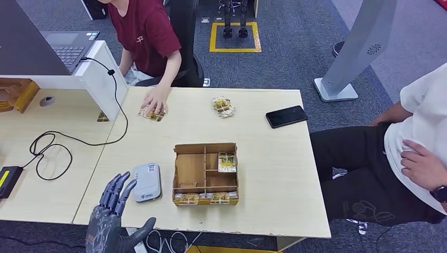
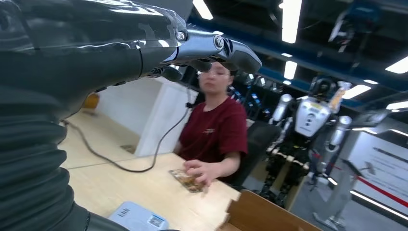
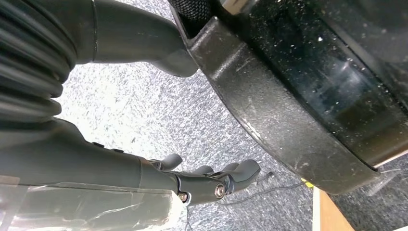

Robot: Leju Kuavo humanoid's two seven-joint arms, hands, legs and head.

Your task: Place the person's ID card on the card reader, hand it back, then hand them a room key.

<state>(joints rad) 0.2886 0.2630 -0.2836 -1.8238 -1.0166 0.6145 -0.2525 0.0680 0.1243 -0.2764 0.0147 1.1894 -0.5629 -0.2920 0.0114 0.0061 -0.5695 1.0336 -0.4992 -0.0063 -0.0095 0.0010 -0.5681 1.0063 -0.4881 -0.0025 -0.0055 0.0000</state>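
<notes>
Meanwhile the left robot hand point(image 1: 113, 211) hovers released, fingers spread, beside the white card reader point(image 1: 146, 182) on the tabletop point(image 1: 263, 158). A person's hand point(image 1: 155, 100) presses the ID card point(image 1: 152, 114) down at the far edge. Right robot hand point(image 3: 211, 180) hangs loosely open above the carpet.

Even, bright overhead light falls on the table point(image 1: 274, 174) in the head view, with soft, faint shadows. The left wrist view is blurred, its ceiling lights point(image 2: 290, 19) glaring white. The right wrist view is dimmer, its foreground soft
</notes>
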